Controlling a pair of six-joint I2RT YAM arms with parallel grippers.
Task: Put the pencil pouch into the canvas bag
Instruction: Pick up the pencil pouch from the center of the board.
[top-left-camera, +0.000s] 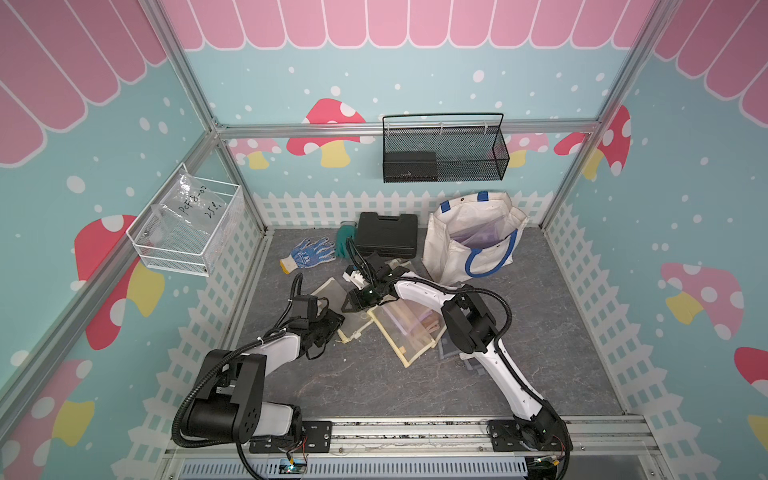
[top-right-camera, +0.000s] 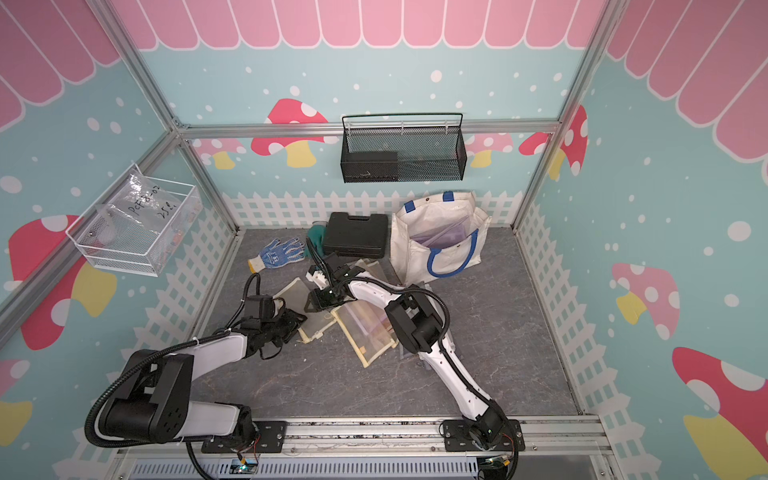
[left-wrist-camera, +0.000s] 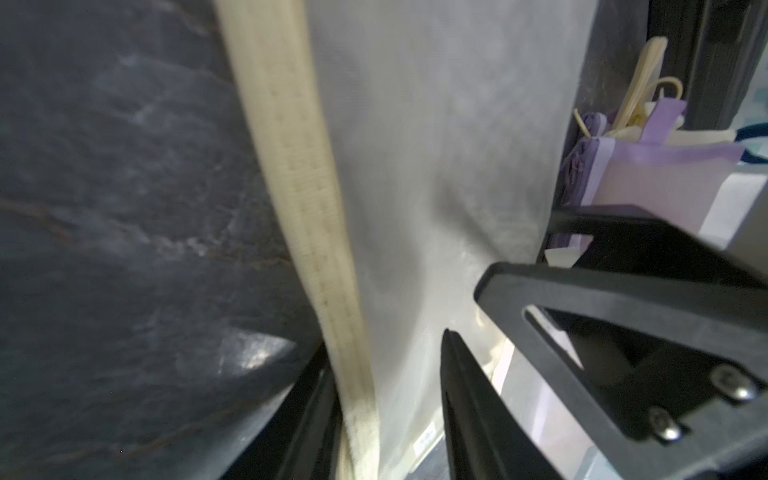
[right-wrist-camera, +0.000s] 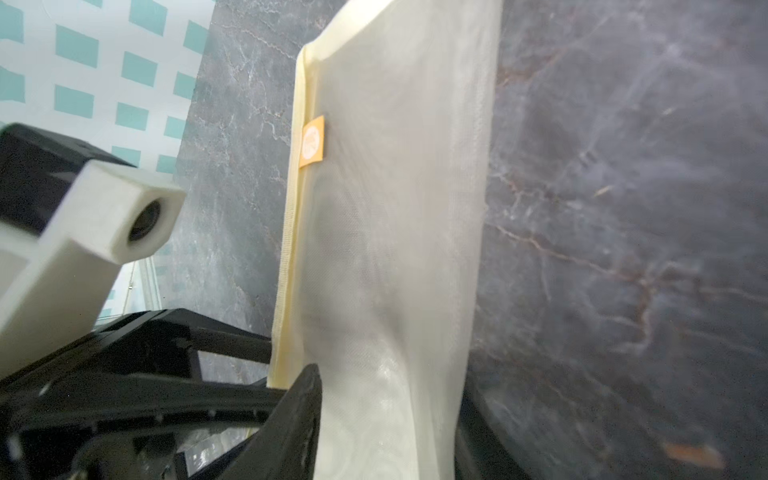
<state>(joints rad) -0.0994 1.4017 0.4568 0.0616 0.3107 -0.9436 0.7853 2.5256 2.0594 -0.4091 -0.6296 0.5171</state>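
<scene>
Left wrist view: the left jaws stand on either side of the cream zip band (left-wrist-camera: 316, 232) of a pale mesh pencil pouch (left-wrist-camera: 436, 166). They are partly drawn in, and whether they have bitten cannot be told. In the right wrist view the right jaws flank the other end of the same pouch (right-wrist-camera: 395, 208), below its orange tag (right-wrist-camera: 311, 141). The fabric bunches between them, but a firm pinch cannot be confirmed there either.

In both top views the pouch (top-left-camera: 330, 291) (top-right-camera: 293, 291) lies at centre frame on the grey desk (top-left-camera: 519, 353), with the two arms reaching up to it from the lower edge. Just to its right sits a second, fuller pouch (top-left-camera: 409, 332). Higher in the frame are a blue-dotted glove (top-left-camera: 309, 253) and a black case (top-left-camera: 386, 239). At upper right of the desk stands the canvas bag (top-left-camera: 442, 253), its mouth open and a purple pouch (top-left-camera: 478, 235) showing inside. It is well apart from the pouch being taken up.

The pouch looks light and limp and will probably sag and fold once lifted. The stitched zip band seems its stiffest part and the soundest hold, since slick mesh alone may slip. A hold at both ends should keep it flat. The bag's drooping blue handle (top-left-camera: 492, 259) could snag it on the way in.
</scene>
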